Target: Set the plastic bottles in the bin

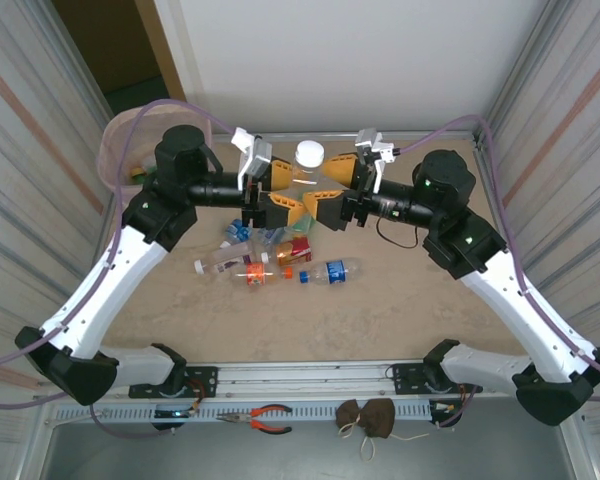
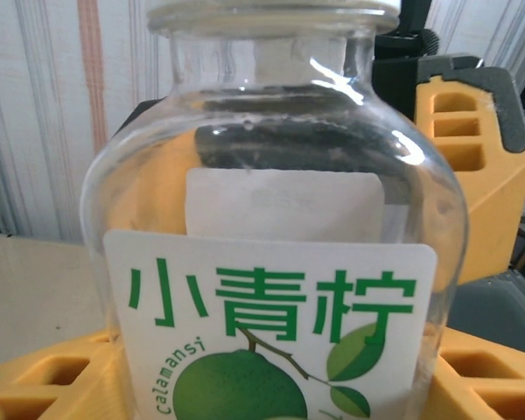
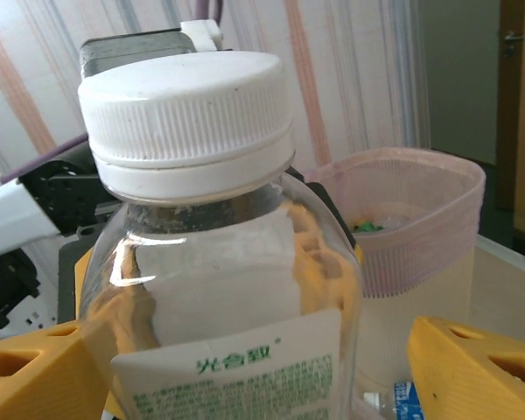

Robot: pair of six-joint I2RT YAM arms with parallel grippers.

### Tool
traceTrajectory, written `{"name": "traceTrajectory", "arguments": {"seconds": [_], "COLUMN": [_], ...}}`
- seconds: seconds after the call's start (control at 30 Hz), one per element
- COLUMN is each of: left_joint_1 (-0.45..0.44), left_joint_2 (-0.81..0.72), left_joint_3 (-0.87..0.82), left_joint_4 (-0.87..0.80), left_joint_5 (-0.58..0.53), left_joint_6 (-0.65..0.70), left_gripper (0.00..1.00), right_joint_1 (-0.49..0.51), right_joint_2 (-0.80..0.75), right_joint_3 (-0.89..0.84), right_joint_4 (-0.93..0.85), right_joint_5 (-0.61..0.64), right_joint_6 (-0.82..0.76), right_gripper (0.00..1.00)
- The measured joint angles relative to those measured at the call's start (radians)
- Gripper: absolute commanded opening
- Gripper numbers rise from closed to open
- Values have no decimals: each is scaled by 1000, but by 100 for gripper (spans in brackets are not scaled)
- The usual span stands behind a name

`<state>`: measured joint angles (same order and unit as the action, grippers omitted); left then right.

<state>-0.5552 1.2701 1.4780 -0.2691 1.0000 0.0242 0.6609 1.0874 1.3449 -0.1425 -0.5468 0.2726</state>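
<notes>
Over the tabletop (image 1: pixel 400 320), your left gripper (image 2: pixel 271 385) clamps the white-capped bottle (image 1: pixel 309 153) and your right gripper (image 3: pixel 245 367) is opening around it, so a slack grip could drop it short of the ten-o'clock bin (image 1: pixel 115 150).

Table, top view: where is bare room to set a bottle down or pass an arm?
Free: the near strip of table between the loose bottles and the rail; also right of them. Crowded: centre, at the held bottle, and the bin corner.

Top cam looks down from behind; wrist cams both v. close on same bottle (image 1: pixel 310 155).
</notes>
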Motion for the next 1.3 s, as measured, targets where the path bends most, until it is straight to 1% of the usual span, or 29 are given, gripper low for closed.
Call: {"name": "traceTrajectory", "arguments": {"seconds": [0.13,0.4,0.57,0.67,0.8,0.97,1.1,1.3], "left_joint_1": [18,98,200,282,389,510,567,602], "left_joint_2": [4,73,147,199,242,305,383,482], "left_joint_3": [58,244,364,435,478,552,629,644], "left_joint_4": [-103,-344,-490,-561,-616,-668,-706,-767], "left_joint_5": [-104,-431,-597,-665,-698,-697,-687,-675], "left_joint_6": [35,82,83,72,45,12,-7,-24], "left_gripper": [57,57,56,56,57,55,54,53], "right_joint_1": [-2,-18,-20,-20,-20,-20,-20,-20], "right_joint_2": [-36,-69,-69,-69,-69,-65,-63,-61], "right_joint_3": [0,0,0,0,0,0,0,0], "right_joint_4": [-34,-89,-109,-121,-132,-144,-147,-149], "right_joint_5": [62,147,177,187,200,211,211,211], "right_joint_6": [-11,-21,-20,-20,-20,-19,-19,-19], "right_gripper": [86,86,86,86,86,86,86,86]}}
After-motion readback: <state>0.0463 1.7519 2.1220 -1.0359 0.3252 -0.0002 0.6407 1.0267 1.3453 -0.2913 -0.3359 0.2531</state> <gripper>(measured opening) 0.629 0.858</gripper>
